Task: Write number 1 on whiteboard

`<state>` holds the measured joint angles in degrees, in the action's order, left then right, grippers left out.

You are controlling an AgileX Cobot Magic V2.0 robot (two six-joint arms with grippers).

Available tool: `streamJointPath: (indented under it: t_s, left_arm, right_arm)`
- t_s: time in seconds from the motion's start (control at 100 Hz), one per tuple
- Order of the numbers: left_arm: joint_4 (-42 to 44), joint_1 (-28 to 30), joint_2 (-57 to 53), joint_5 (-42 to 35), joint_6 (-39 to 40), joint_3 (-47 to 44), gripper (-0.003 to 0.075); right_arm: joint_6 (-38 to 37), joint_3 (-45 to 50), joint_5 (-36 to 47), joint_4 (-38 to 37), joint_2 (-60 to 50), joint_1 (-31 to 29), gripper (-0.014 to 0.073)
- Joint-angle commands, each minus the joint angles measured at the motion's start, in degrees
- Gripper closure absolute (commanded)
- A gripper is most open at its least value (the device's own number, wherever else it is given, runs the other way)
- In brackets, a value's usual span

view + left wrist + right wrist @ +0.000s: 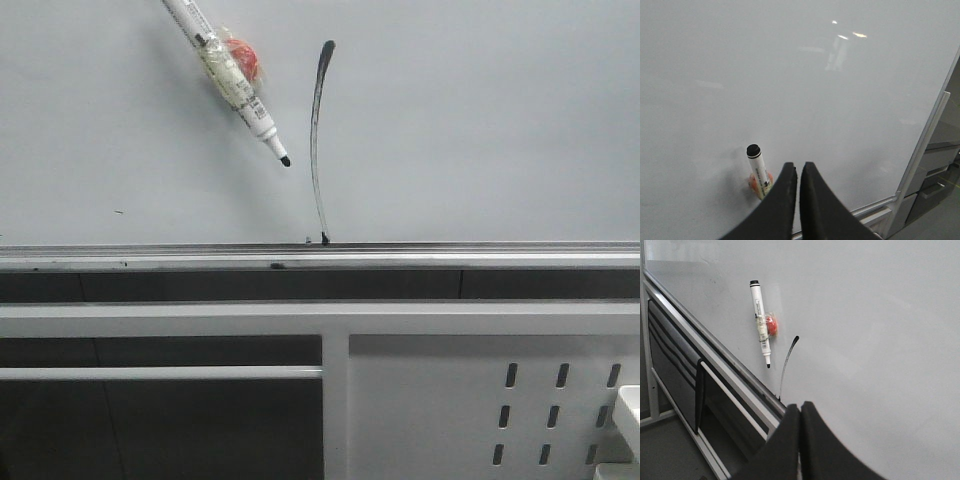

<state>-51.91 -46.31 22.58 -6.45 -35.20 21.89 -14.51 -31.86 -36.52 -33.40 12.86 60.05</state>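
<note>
both pincers, left gripper (798, 172) and right gripper (800, 415), are pressed closed, holding nothing. number 1 (318, 140) already stands on the whiteboard (500, 120), marker (225, 70) stuck beside it; writing looks finished.

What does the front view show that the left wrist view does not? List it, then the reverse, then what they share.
Front view only: the number 1, a thin black stroke running down to the silver rail, the marker's uncapped black tip, and a white perforated panel below the board.
Left wrist view only: the left gripper with its fingers together, and the marker's black back end.
Both: the whiteboard and the marker with a red-orange piece on it.
</note>
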Motion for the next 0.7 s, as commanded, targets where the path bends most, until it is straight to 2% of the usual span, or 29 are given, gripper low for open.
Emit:
streamJointPath:
  t_s: [0.0,0.42,0.55,0.62,0.69]
  left_arm:
    - [0.7,0.1,0.4,-1.8,-0.1,1.5,0.074]
    - [1.1,0.1,0.4,-2.5,-0.1,0.9,0.074]
    - [13.1,1.3,0.2,-7.6,-2.4,-2.9,0.074]
    - [21.3,4.5,-0.6,-7.4,-2.0,-6.5,0.074]
    - [23.7,9.2,-2.4,-7.4,1.3,-10.4,0.074]
  right_arm:
    - [-0.1,-1.2,4.0,-2.0,0.6,0.1,0.065]
    - [-0.1,-1.2,4.0,-2.0,0.6,0.1,0.065]
    - [-0.1,-1.2,4.0,-2.0,0.6,0.1,0.065]
    - [-0.1,-1.2,4.0,-2.0,0.6,0.1,0.065]
    - [-0.1,-1.2,4.0,-2.0,0.6,0.1,0.065]
